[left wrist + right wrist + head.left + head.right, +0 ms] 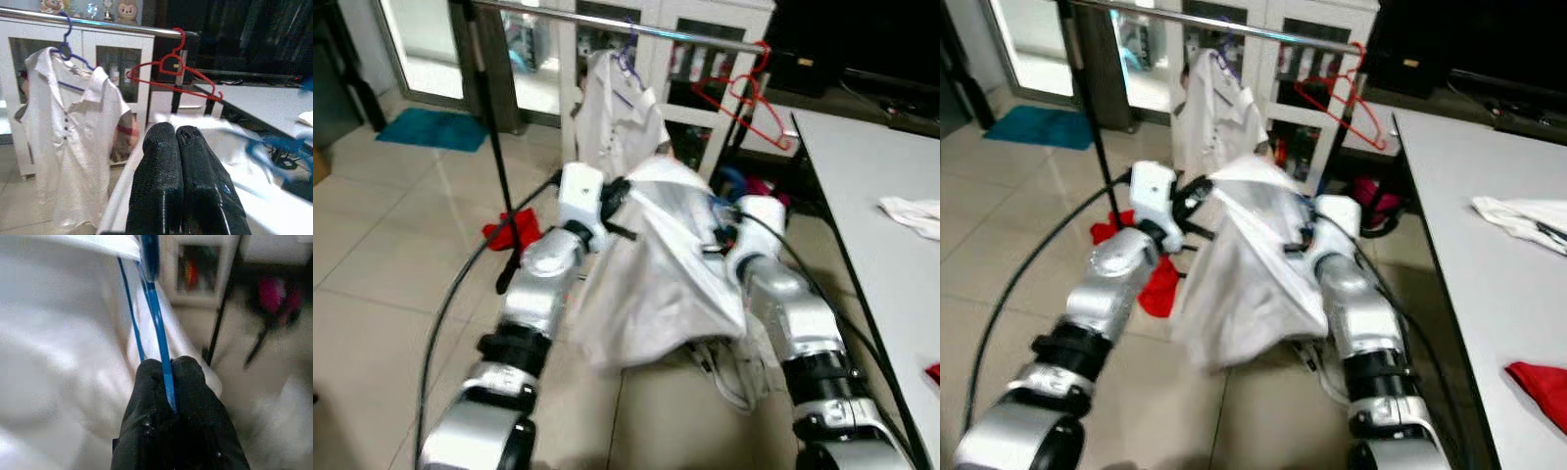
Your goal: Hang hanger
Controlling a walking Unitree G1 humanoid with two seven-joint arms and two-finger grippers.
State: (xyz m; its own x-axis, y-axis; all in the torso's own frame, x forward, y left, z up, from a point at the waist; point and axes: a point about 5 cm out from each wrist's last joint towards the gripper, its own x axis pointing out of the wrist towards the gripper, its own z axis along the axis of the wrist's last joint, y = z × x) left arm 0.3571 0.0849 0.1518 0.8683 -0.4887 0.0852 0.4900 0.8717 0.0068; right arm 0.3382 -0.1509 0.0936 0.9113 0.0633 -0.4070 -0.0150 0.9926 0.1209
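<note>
Right wrist view: our right gripper (171,377) pinches the thin blue plastic hanger (155,340), white shirt (656,264) draped just beyond. Our left gripper (177,139) is pressed together beside the cloth. We're carrying; next, hook it over the silver metal rail (636,27) ahead.

Ahead of me a white cabinet (705,59) with glass doors stands behind the rack, a teal mat (433,128) lies on the tiled floor (382,255), and on the grey tabletop (881,255) rest a white cloth (913,214) and a red cloth (1540,388).
</note>
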